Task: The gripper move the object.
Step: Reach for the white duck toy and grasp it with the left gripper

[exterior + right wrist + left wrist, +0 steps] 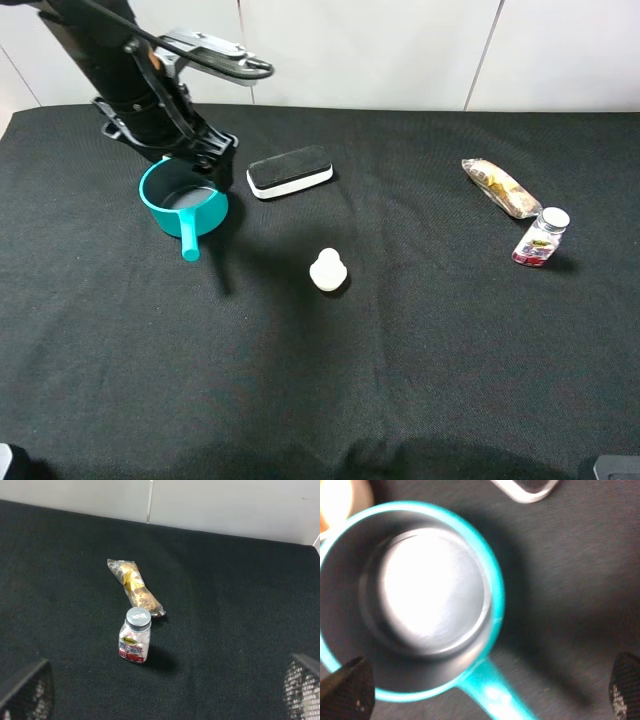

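The object, a small cream-white lump with a knob on top, sits on the black cloth near the middle. It does not show in either wrist view. My left gripper hangs over the teal pot, well to the left of and behind the object. In the left wrist view the left gripper is open and empty, with its fingertips spread wide over the pot. My right gripper is open and empty above the cloth. It does not show in the exterior view.
A black-and-white eraser lies right of the pot. A wrapped snack and a small clear bottle with a silver cap stand at the right; both show in the right wrist view, the snack and the bottle.
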